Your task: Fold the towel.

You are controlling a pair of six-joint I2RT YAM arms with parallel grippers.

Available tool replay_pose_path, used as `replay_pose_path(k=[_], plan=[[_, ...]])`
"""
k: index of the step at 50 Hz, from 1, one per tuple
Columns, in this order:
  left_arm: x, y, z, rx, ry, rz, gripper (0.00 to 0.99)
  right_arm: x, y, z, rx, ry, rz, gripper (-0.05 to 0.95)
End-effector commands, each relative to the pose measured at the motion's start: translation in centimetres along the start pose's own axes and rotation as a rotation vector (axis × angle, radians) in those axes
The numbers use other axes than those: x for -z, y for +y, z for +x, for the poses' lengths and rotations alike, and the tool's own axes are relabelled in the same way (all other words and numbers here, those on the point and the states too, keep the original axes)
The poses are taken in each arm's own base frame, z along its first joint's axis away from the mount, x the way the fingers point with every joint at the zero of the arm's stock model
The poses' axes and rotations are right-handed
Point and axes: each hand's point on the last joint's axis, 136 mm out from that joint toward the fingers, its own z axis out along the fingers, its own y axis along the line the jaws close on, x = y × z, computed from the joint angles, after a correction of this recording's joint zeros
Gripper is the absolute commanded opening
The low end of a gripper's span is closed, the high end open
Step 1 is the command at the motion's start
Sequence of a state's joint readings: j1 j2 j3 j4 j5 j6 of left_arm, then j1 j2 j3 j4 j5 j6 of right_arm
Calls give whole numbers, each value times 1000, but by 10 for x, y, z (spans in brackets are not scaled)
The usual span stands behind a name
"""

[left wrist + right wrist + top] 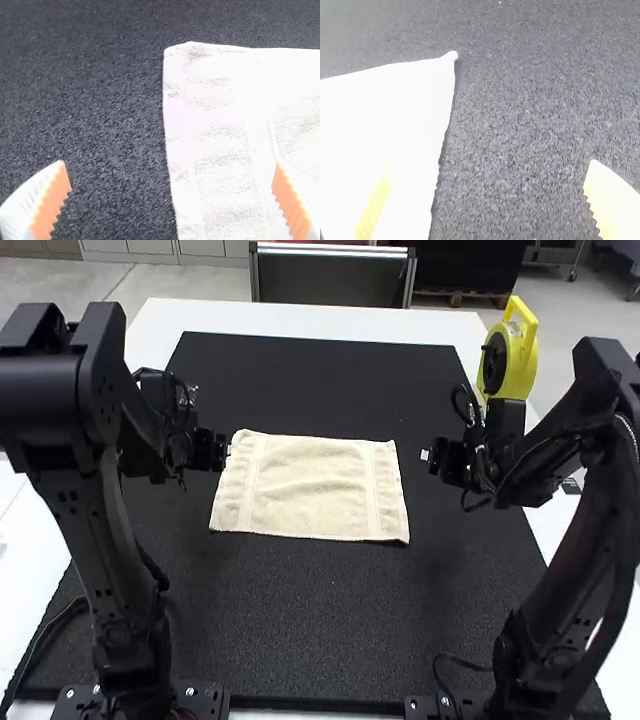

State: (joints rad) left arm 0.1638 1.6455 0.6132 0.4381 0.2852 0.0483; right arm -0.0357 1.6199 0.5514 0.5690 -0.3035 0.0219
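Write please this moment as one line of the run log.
towel: spread flat | left end effector: open, near towel's left edge | right end effector: open, near right edge | fold: not begun

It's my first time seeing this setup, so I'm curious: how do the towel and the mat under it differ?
The towel is cream; the mat is black. The towel is much smaller than the mat. The towel has a band near each short end; the mat looks evenly speckled. Both lie spread out.
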Motion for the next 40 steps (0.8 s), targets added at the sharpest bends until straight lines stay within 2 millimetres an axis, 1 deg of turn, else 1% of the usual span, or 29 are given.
replay_pose_path(k=[1, 4, 8, 19, 25, 32, 40], plan=[[-10, -15, -18, -35, -42, 37, 951, -12, 9, -8, 30, -7, -45, 898], [-17, -21, -18, -23, -41, 52, 951, -19, 13, -5, 34, 8, -60, 898], [-23, -22, -17, -23, -34, 58, 951, -25, 19, 0, 43, 24, -77, 898], [-35, -18, -14, -19, -28, 52, 951, -39, 37, 11, 68, 42, -119, 898], [-39, -6, -14, -9, -30, 19, 951, -45, 42, 13, 76, 45, -125, 898], [-44, 7, -15, -2, -37, -17, 951, -52, 44, 8, 85, 31, -128, 898], [-49, 16, -15, 5, -38, -32, 951, -60, 43, 5, 86, 28, -128, 898]])
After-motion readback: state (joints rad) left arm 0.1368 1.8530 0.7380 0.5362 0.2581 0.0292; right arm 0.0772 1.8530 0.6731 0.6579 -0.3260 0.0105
